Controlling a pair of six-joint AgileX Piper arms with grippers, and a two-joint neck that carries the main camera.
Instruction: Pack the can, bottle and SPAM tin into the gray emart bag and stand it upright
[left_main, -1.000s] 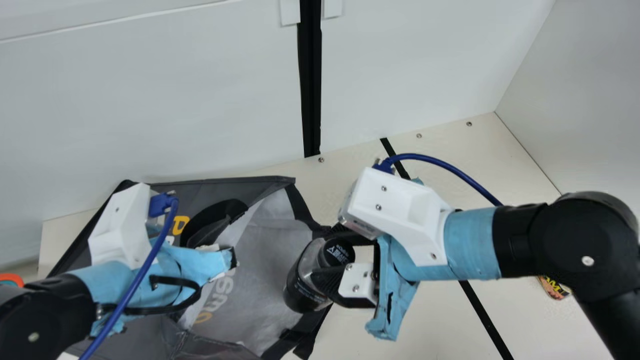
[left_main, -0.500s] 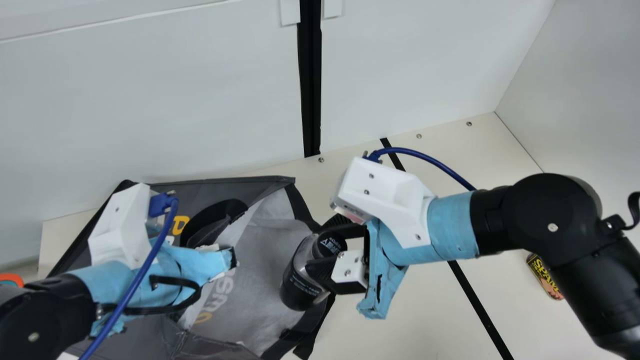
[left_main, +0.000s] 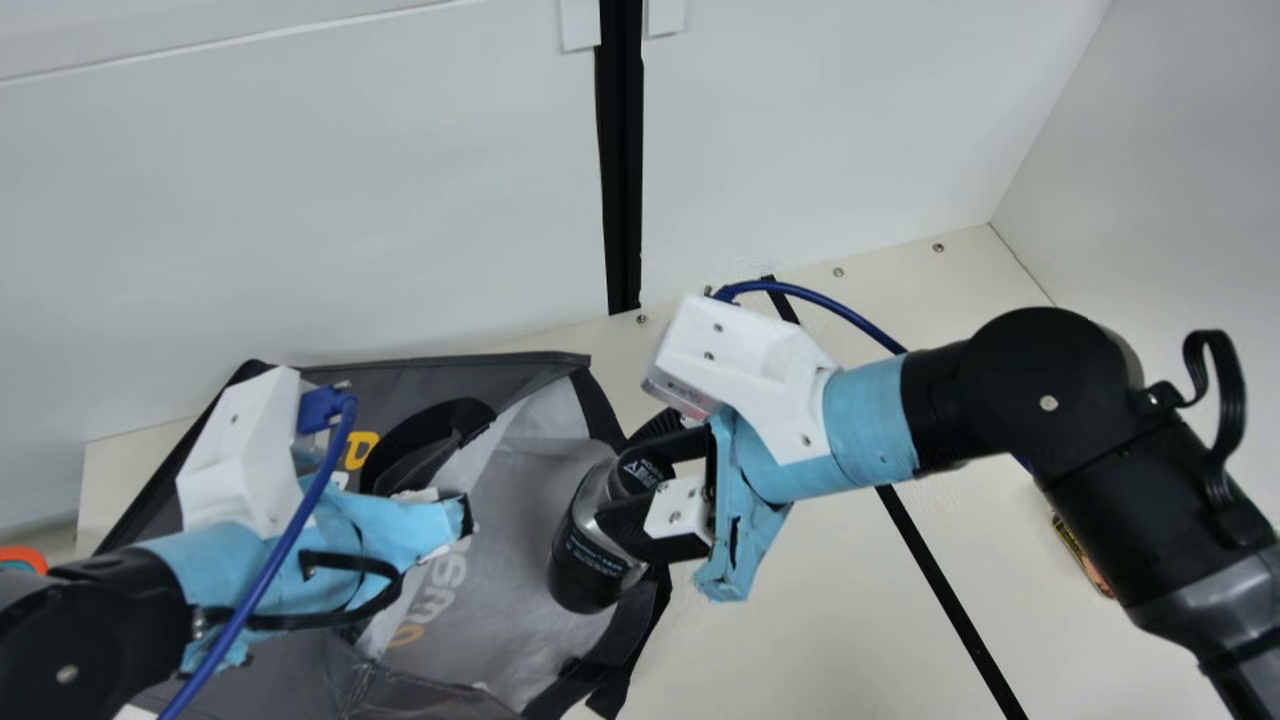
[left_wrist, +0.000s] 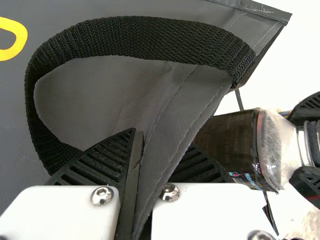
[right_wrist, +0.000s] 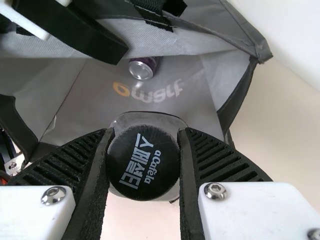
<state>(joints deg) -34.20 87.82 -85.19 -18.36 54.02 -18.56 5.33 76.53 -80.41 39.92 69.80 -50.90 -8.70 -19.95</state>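
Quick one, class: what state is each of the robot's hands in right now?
Left hand: closed, pinching a stitched edge of the gray fabric bag.
Right hand: closed around the dark cylindrical bottle with a round black cap.

The bag (left_main: 520, 480) is gray with yellow and white lettering and a black woven handle (left_wrist: 140, 37), the bottle (left_main: 583, 565) dark with a black cap (right_wrist: 142, 162) lettered in white, the can (right_wrist: 141, 69) purple and silver, the tin (left_main: 1078, 552) partly yellow, the table (left_main: 800, 640) cream with a black stripe (left_main: 948, 602).
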